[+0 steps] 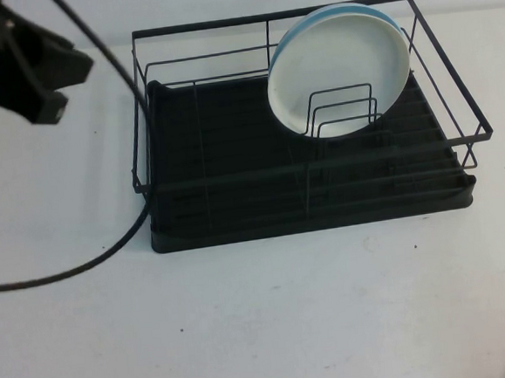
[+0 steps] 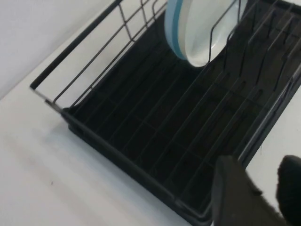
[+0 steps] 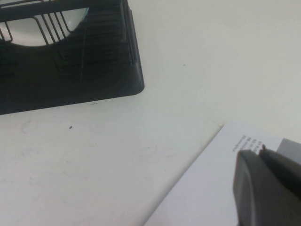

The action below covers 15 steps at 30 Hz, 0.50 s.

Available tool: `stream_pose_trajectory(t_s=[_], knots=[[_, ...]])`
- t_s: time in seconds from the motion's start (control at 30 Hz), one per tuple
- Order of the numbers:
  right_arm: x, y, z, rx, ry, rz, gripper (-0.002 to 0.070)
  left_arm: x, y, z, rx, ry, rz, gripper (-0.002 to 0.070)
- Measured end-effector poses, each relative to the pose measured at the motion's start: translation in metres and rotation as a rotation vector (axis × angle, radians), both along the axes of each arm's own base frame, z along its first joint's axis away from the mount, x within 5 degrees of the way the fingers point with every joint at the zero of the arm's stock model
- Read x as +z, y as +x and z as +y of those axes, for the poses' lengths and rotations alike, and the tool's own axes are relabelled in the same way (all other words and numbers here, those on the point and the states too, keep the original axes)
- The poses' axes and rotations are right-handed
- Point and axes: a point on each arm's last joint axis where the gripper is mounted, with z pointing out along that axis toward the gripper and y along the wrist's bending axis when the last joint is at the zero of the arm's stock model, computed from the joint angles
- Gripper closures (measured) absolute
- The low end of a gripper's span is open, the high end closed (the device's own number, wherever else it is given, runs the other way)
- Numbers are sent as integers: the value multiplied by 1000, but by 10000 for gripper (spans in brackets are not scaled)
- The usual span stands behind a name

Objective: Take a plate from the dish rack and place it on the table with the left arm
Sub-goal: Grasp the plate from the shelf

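The white plate (image 1: 335,64) stands on edge in the far right part of the black dish rack (image 1: 236,199), leaning against a light blue plate (image 1: 370,9) behind it, with wire dividers in front. My left arm (image 1: 20,67) hovers above the table (image 1: 246,330), left of the rack and well apart from the plate. In the left wrist view the left gripper (image 2: 265,190) is open and empty off the rack's left side, and the white plate (image 2: 214,40) is far ahead. My right gripper (image 3: 261,155) is shut and empty over a paper sheet.
A black cable (image 1: 84,268) hangs above the table left of the rack. A white printed paper sheet (image 3: 202,188) lies on the table to the right of the rack. Small dark specks dot the tabletop in front of the rack.
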Motion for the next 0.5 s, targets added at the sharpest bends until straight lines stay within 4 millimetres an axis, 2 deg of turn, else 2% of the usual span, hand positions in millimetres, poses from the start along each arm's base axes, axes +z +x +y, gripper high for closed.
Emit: stream_pose_trajectory(t_s=[0.13,0.2,0.3,0.5], knots=[[0,0,0,0,0,0,696,-8,39,-32,-142,58,1,296],[0,0,0,0,0,0,696,-13,52,-53,-195,61,-7,217],[0,0,0,0,0,0,697,-23,72,-85,-233,37,-16,178],[0,0,0,0,0,0,696,-45,102,-136,-271,-6,-62,164]])
